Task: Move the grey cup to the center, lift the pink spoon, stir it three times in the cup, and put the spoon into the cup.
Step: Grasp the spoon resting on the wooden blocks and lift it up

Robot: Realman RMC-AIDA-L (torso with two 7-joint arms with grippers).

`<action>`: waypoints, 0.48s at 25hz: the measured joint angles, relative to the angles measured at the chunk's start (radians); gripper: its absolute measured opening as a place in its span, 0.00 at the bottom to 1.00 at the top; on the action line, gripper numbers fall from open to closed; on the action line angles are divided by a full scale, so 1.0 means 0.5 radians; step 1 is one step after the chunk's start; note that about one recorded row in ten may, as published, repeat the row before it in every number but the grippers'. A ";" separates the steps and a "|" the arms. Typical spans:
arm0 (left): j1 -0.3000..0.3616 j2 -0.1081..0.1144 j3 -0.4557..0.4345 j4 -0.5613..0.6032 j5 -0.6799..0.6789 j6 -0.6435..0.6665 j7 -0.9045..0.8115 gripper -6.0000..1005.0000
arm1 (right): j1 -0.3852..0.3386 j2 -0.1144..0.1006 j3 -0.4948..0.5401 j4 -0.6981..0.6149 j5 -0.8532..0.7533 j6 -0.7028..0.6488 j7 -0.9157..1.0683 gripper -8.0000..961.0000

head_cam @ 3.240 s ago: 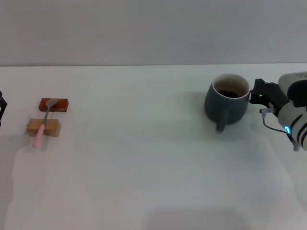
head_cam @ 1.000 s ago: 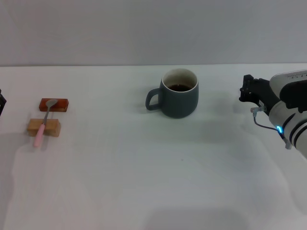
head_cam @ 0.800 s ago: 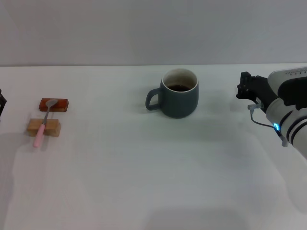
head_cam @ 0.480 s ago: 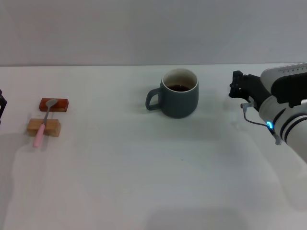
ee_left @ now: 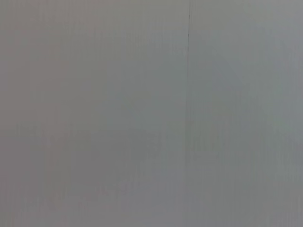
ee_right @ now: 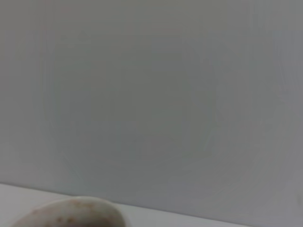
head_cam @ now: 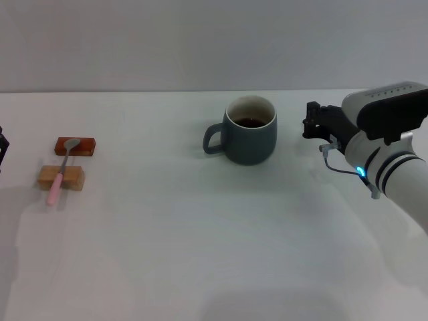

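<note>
The grey cup [head_cam: 251, 131] stands upright near the middle of the table, its handle [head_cam: 212, 139] pointing to my left and dark liquid inside. My right gripper [head_cam: 313, 124] hovers just right of the cup, a small gap away and not touching it. The pink spoon [head_cam: 59, 172] lies far left, its handle across a tan wooden block [head_cam: 61, 178] and its metal bowl on a reddish-brown block [head_cam: 75, 145]. Only a dark sliver of my left gripper [head_cam: 3, 148] shows at the left edge, apart from the spoon.
The white table [head_cam: 200, 241] ends at a grey wall behind. The left wrist view holds only plain grey wall. In the right wrist view a pale rounded shape [ee_right: 71, 213] sits at the lower edge; what it is cannot be told.
The cup went from the right side to the middle, its handle now turned left. Over the last second my right gripper has moved left, nearer to the cup. The spoon has not moved.
</note>
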 joint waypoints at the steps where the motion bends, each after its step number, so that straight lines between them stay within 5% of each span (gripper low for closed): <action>1: -0.001 0.000 0.000 0.000 0.000 -0.001 0.000 0.85 | 0.005 0.002 -0.015 0.001 0.000 0.001 0.000 0.01; 12: -0.004 -0.005 0.000 -0.001 0.000 -0.001 -0.002 0.85 | 0.021 0.008 -0.165 0.113 -0.002 0.062 0.000 0.01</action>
